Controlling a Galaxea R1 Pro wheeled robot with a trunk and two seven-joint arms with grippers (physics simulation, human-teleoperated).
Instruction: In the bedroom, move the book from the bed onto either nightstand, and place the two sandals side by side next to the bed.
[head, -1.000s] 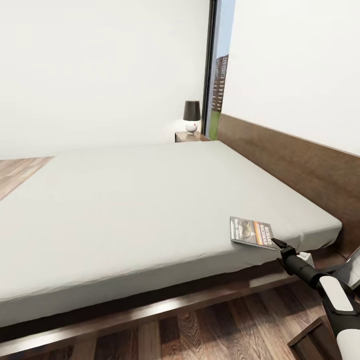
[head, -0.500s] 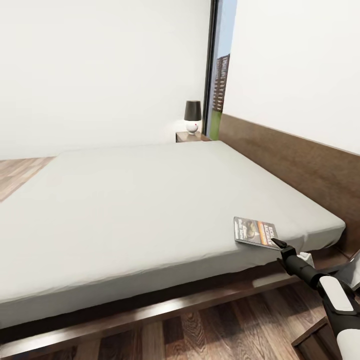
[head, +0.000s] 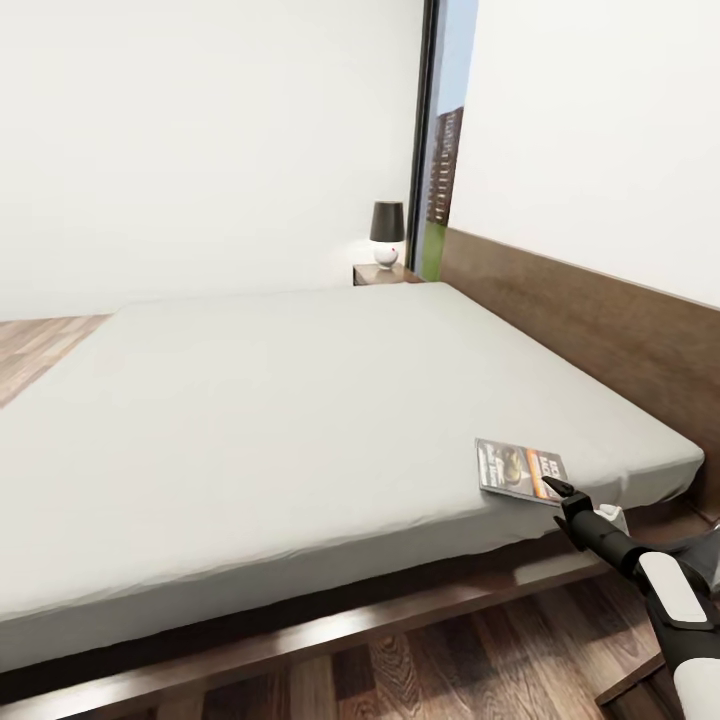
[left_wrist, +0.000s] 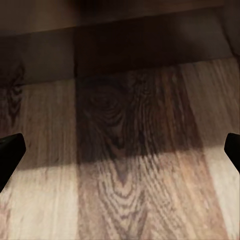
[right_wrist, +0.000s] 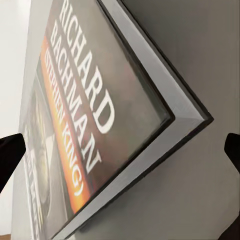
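Close on the book now, lying flat on the bed, cover up: white "RICHARD BACHMAN" over an orange band. One corner points between the right gripper's dark fingertips, spread wide apart.

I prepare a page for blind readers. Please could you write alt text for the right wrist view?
A hardcover book lies flat on the pale grey mattress of a bed, seen very close, one corner pointing forward; its dark cover with an orange band reads "Richard Bachman (Stephen King)". The two dark fingertips of the right claw stand wide apart at the picture's sides, holding nothing.
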